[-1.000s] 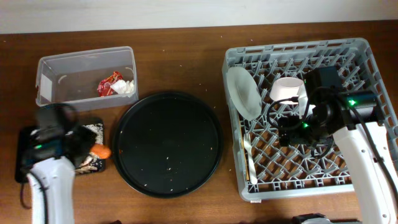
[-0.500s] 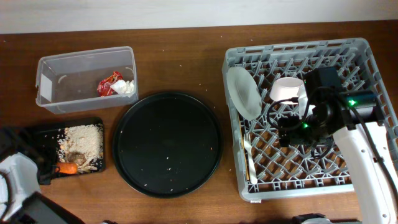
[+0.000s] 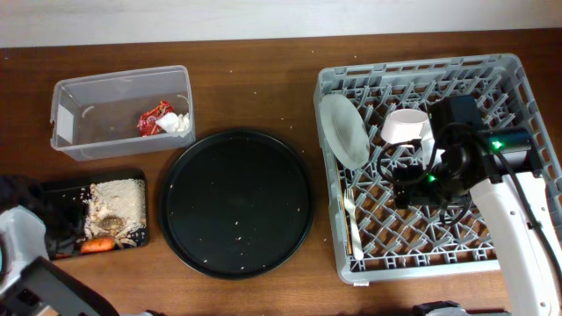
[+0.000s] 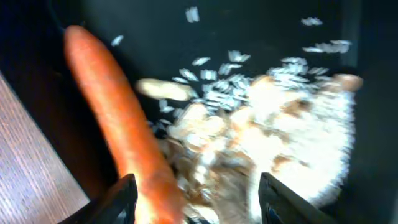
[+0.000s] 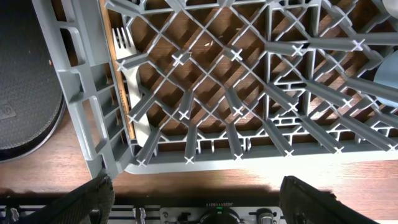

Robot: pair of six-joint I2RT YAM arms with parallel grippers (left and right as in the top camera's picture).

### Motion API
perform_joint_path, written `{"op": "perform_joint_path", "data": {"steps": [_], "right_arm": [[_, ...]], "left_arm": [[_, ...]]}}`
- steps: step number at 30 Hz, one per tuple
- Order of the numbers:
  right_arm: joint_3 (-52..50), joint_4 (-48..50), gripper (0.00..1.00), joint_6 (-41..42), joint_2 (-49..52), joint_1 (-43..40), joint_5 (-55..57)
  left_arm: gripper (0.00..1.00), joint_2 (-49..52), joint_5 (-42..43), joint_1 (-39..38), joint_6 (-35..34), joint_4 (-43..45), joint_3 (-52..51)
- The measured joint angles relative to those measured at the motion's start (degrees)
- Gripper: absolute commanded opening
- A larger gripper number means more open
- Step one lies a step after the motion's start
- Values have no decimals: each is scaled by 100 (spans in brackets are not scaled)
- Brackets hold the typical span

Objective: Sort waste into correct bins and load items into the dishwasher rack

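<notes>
The orange carrot lies at the front of the shallow black tray, beside the beige food scraps and a small brown lump. My left gripper is low at the tray's left end. In the left wrist view my left gripper is open, with the carrot lying just inside the left jaw. The clear tub holds the red wrapper and the white tissue. The grey rack holds the plate-bowl, a small whitish bowl and the white fork. My right gripper is open and empty above the rack.
The large round black tray with a few crumbs lies between the bins and the rack. The rack's front left corner and the table's front edge show in the right wrist view. My right arm hides part of the rack.
My left gripper carried the carrot leftward and down over the black tray and opened. The carrot now lies in the tray. The right arm has not moved.
</notes>
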Motion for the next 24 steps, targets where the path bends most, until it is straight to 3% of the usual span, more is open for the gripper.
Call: {"op": "perform_joint_path", "data": {"steps": [4, 8, 10, 12, 15, 17, 20, 24], "right_arm": [[0, 129, 97, -17, 0, 0, -46], [-2, 411, 98, -24, 0, -2, -413], [-7, 761, 98, -31, 2, -4, -699], [-11, 1034, 98, -142, 11, -4, -822], [-13, 1045, 98, -409, 98, -4, -894], [-13, 1040, 98, -479, 90, -4, -911], [-22, 1126, 98, -411, -264, -4, -752], [-299, 1711, 98, -321, -1650, -9, -531]], "left_arm": [[71, -901, 227, -774, 341, -81, 297], [92, -1241, 345, -2892, 1104, -179, 339], [96, -1244, 391, -4140, 1526, -522, 348], [98, -1244, 365, -4752, 1836, -1078, 378], [99, -1224, 221, -4819, 2262, -2664, 601], [99, -1311, -17, -4636, 2378, -3230, 780], [99, -1910, -302, -4551, 2699, -3215, 798], [99, -3980, -496, -4546, 2889, -2153, 374]]}}
